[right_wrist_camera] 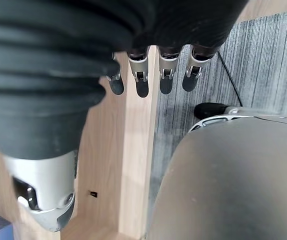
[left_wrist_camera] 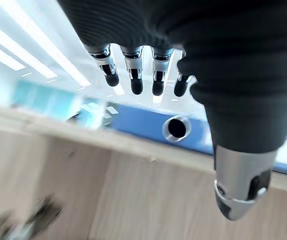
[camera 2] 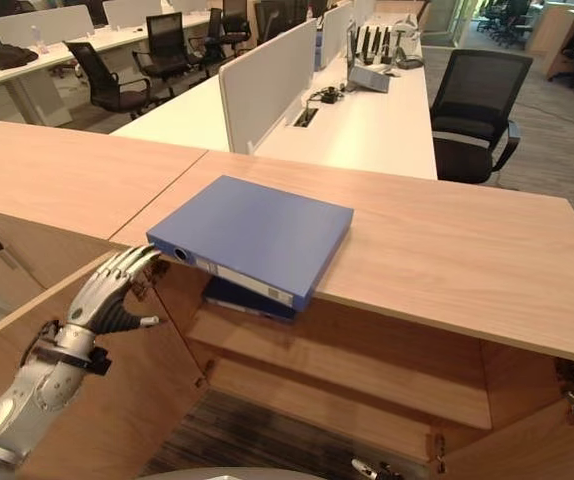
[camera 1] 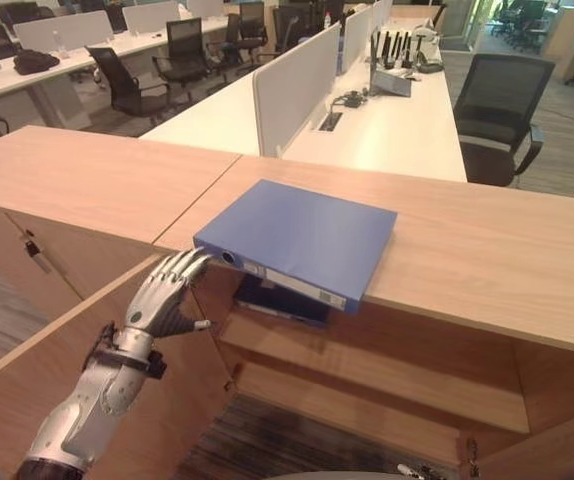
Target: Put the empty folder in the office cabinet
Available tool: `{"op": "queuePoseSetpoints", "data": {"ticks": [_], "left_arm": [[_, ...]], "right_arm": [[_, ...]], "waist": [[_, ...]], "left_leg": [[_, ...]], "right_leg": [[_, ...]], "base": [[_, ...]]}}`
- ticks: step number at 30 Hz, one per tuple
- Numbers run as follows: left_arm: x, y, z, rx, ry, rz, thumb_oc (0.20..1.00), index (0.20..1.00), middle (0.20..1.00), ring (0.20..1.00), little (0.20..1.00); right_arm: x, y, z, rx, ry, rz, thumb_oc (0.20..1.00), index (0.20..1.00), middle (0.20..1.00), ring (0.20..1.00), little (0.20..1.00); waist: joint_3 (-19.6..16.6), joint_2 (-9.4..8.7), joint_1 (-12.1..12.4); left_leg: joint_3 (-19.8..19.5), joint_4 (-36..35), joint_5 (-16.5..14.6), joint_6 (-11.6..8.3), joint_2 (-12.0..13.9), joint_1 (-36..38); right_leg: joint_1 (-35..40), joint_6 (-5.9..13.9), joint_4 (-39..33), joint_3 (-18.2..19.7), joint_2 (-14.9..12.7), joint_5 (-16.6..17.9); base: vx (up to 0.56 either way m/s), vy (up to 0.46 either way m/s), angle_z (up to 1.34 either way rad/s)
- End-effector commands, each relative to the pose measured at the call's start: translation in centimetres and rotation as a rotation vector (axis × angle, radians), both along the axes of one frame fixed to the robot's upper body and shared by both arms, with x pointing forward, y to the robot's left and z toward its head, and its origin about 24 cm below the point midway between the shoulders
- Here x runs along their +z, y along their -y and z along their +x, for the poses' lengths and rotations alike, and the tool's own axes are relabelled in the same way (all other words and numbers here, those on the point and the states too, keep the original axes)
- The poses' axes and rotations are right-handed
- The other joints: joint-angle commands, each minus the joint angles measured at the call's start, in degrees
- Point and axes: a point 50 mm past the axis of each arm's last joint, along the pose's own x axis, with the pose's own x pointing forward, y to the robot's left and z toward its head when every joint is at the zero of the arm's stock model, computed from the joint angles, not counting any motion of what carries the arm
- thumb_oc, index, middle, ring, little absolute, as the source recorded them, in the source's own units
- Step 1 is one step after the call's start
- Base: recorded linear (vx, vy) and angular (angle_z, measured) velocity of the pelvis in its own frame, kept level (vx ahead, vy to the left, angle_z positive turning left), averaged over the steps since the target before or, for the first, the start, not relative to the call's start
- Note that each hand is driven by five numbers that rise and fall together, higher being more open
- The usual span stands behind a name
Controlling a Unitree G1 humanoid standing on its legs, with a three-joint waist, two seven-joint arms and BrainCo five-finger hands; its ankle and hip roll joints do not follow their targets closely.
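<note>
A blue folder [camera 1: 302,235] lies flat on the wooden cabinet top [camera 1: 467,250], its spine with a round finger hole hanging over the front edge. My left hand [camera 1: 162,300] is raised just below and to the left of that spine, open, with its fingertips [camera 1: 199,258] at the folder's near corner. The left wrist view shows the straight fingers [left_wrist_camera: 136,85] in front of the blue spine [left_wrist_camera: 143,122]. My right hand [right_wrist_camera: 166,75] hangs low with relaxed open fingers beside a wooden door edge, holding nothing.
The cabinet stands open below, and a darker blue folder [camera 1: 282,300] lies on its upper shelf, with a bare shelf [camera 1: 367,365] beneath. An open door [camera 1: 27,400] stands at the left. Office desks with white dividers [camera 1: 297,85] and a black chair [camera 1: 497,115] are behind.
</note>
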Motion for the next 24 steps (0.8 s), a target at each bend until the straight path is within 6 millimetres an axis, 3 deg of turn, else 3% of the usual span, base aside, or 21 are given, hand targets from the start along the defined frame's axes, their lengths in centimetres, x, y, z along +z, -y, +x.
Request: {"op": "queuePoseSetpoints", "data": {"ticks": [1,7,24], "left_arm": [[4.5,1.9,1.7,-0.141,0.208,0.106,1.0,1.0,1.0,1.0,1.0],[6.3,4.4,3.3,-0.275,0.272,0.227,1.0,1.0,1.0,1.0,1.0],[5.1,6.5,5.1,-0.34,0.225,0.331,1.0,1.0,1.0,1.0,1.0]], "right_arm": [[0.5,-0.2,3.2,0.042,0.091,-0.007,1.0,1.0,1.0,1.0,1.0],[0.4,-0.3,3.0,0.051,0.087,-0.006,1.0,1.0,1.0,1.0,1.0],[0.4,0.6,2.3,-0.008,0.067,-0.034,1.0,1.0,1.0,1.0,1.0]], "waist": [[1.9,-1.14,-1.8],[1.4,-0.68,-3.3],[1.5,-0.21,-5.3]], "left_leg": [[-2.3,0.7,-2.7,-0.3,-1.8,-0.1],[-1.2,0.7,-3.1,-0.2,-2.1,0.5],[0.9,0.7,-2.9,0.17,-2.4,0.7]], "right_leg": [[4.2,1.31,0.5,0.9,2.0,-9.1],[4.0,1.68,0.4,1.8,1.8,-8.9],[2.9,1.96,0.4,3.3,1.4,-7.7]], "base": [[0.0,0.0,0.0],[0.0,0.015,-0.05],[0.0,0.01,-0.08]]}}
